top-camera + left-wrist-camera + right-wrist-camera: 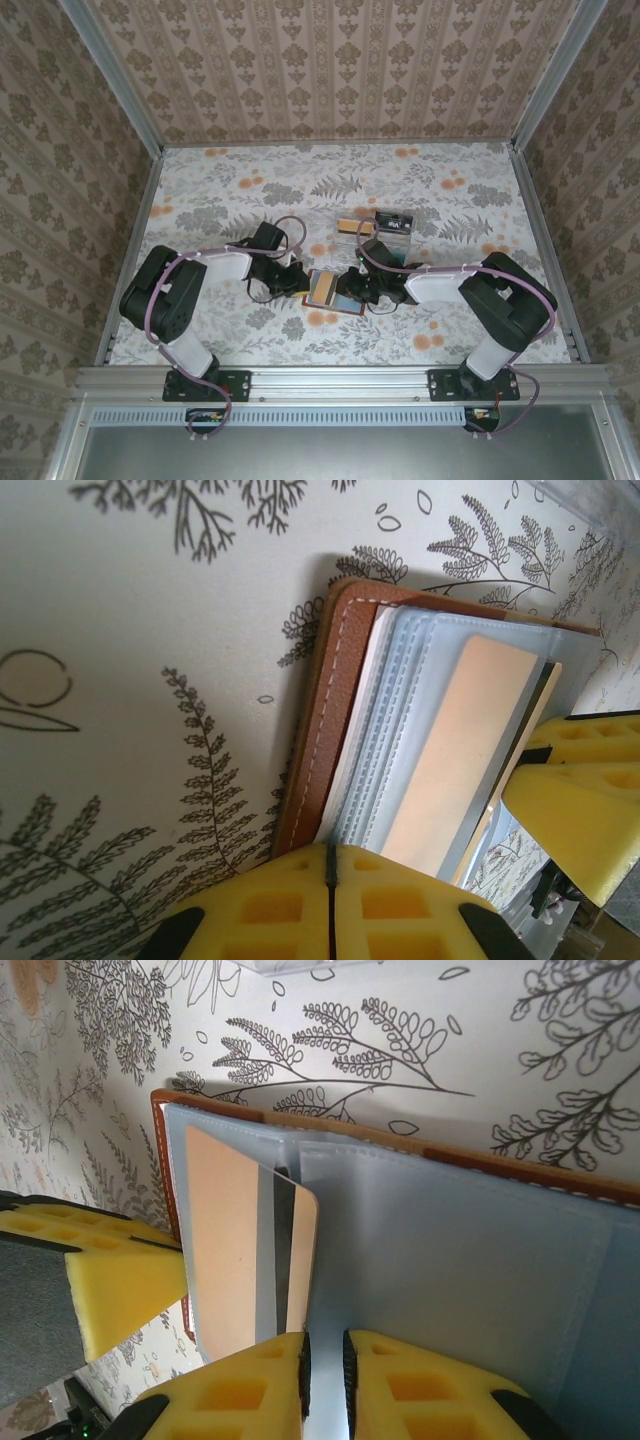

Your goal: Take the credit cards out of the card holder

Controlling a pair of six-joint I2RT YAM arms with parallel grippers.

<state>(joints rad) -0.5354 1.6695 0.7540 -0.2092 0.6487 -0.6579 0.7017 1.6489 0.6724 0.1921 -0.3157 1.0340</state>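
Floral-print cloth covers the bench [250, 180], fenced by damask-papered walls [330, 70] on three sides, with an aluminium rail at the near edge. Both arms sit folded low, forearms angled inward, and the hands meet near bench centre.

The card holder [333, 290] lies open and flat between them, brown leather rim down and pale blue-grey sleeves up. The left hand [330, 852] comes in from the left, yellow foam fingers [270, 900] pressed together on the holder's edge. The right hand [325, 1345] comes in from the right, its fingers [420, 1385] part open with a small gap on a sleeve edge. A tan card [235, 1250] with a dark stripe stands tilted up out of the sleeves just beside that gap; the card itself is not caught.

A clear tray [395, 238] sits just behind the holder, with a dark card [393, 218] and another tan one [350, 224] at it.
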